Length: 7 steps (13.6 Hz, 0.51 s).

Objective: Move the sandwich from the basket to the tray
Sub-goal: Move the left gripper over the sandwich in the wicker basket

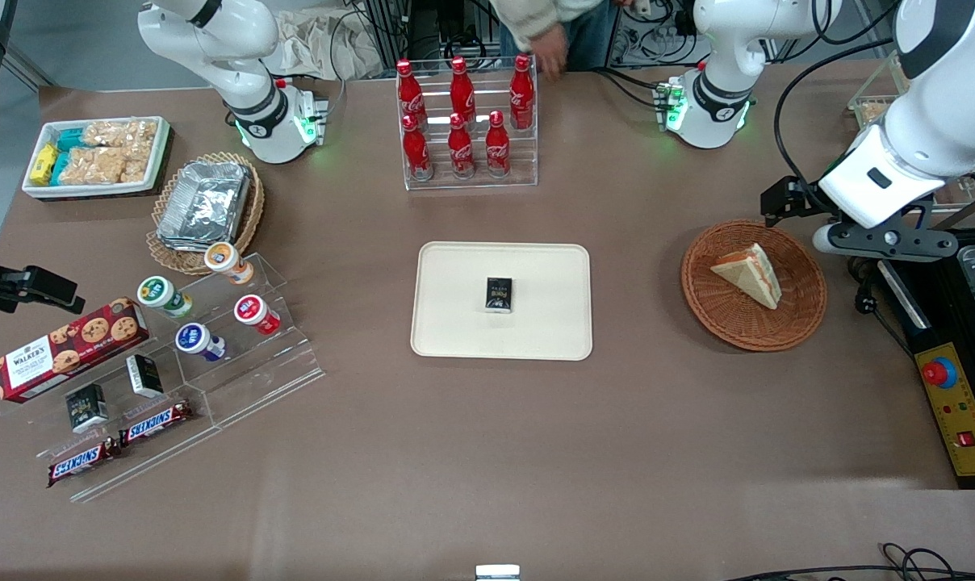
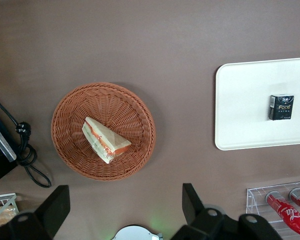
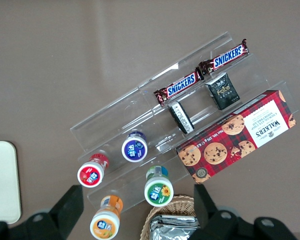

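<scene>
The sandwich (image 1: 751,273) (image 2: 105,139), a pale wedge with orange and green filling, lies in the reddish-brown woven basket (image 1: 802,319) (image 2: 72,105) toward the working arm's end of the table. The cream-white tray (image 1: 463,323) (image 2: 245,110) sits mid-table, with a small black box (image 1: 500,294) (image 2: 281,107) on it. My left gripper (image 1: 784,202) (image 2: 122,202) hangs high above the table beside the basket's rim, a little farther from the front camera than the sandwich. It is open wide, with nothing between its fingers (image 2: 189,200).
A clear rack of red cola bottles (image 1: 465,113) (image 2: 290,212) stands farther from the front camera than the tray. A control box with a red button (image 1: 957,411) and black cables (image 2: 27,160) lie beside the basket. Snack racks (image 1: 156,355) occupy the parked arm's end.
</scene>
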{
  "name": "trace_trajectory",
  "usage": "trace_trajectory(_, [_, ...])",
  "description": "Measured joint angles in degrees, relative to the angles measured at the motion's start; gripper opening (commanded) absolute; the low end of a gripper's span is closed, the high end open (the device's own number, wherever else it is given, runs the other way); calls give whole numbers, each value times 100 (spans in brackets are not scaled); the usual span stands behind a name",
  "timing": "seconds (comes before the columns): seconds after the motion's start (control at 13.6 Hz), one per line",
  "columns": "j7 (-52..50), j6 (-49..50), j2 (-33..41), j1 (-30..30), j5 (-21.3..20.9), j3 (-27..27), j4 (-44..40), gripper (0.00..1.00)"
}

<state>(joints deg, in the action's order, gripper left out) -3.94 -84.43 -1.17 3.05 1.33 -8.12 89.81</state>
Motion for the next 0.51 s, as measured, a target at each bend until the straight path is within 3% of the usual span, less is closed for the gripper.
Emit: trace_trajectory(0.51, [-61,31,1,-14,0,6,-5,100])
